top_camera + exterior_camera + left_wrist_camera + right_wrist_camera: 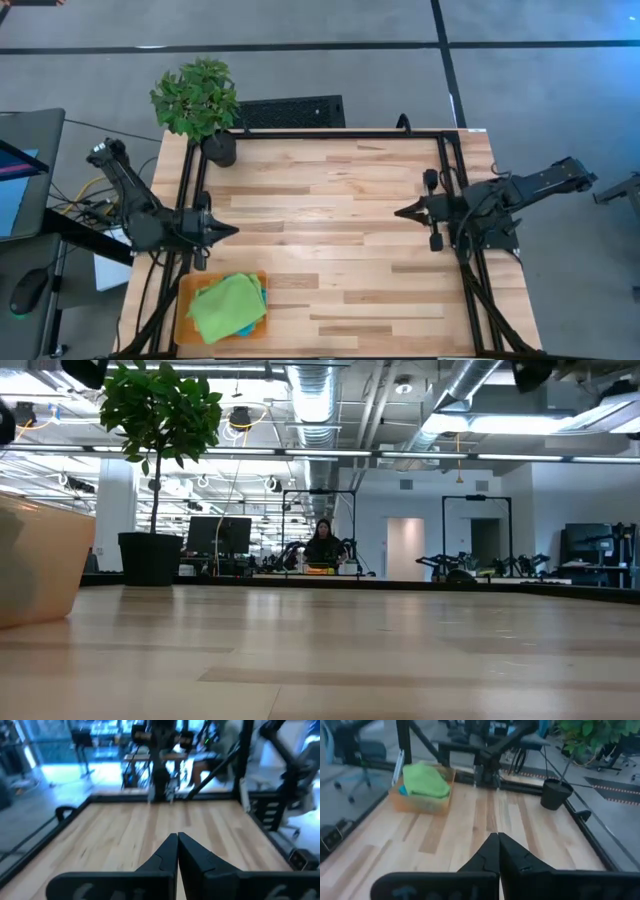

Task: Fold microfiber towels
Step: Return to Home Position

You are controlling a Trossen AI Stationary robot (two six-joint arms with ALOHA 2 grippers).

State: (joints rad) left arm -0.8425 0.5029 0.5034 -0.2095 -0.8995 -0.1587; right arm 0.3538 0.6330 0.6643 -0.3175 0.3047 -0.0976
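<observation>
From above, the left gripper (234, 230) and right gripper (399, 212) sit at opposite edges of the table (330, 200), both clenched empty; the towels (228, 305) lie piled in the tray (183, 300) by the left arm. The low view shows the tray wall (40, 560). Both wrist views show fingers (167, 852) pressed together.

You're in an open robotics lab: exposed ceiling ducts (310, 390), monitors (218, 535), more arm rigs (460, 565) beyond your table (350, 650).

Unfolded lime green towel (228, 305) lies atop teal towel (246, 327), both stacked in the orange bin (183, 312).
</observation>
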